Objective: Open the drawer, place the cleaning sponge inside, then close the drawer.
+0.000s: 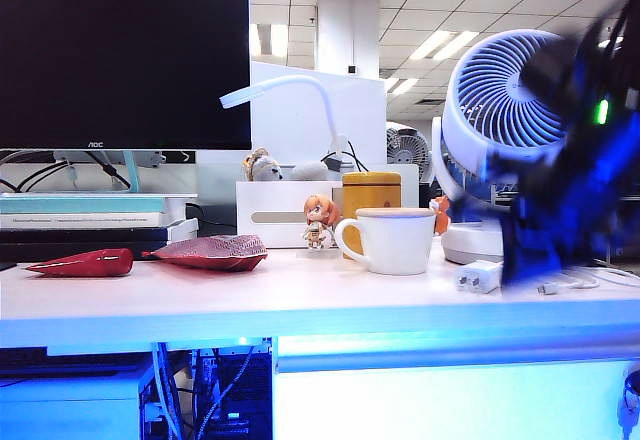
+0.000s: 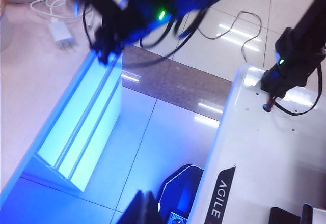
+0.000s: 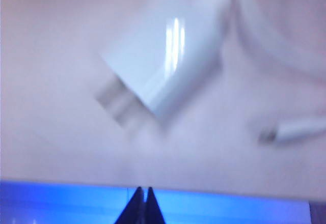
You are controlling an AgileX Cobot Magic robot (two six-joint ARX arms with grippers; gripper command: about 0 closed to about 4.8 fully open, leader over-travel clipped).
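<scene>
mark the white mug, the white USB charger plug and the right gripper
White ceramic mug (image 1: 400, 243): exterior view, middle of its body.
White USB charger plug (image 3: 165, 66): right wrist view, its top face.
Right gripper (image 3: 141, 203): right wrist view, between shut fingertips.

"AOC" on the monitor (image 1: 95, 144) — "AGILE" on the robot base (image 2: 221, 198).

We note a bluish-white drawer (image 1: 455, 400), a white mug (image 1: 397, 242) before a yellow canister (image 1: 371, 192), two red packets (image 1: 208, 251), a white charger (image 3: 163, 79) (blurred), a black monitor (image 1: 124, 55), and the dark right gripper (image 3: 140, 203).
</scene>
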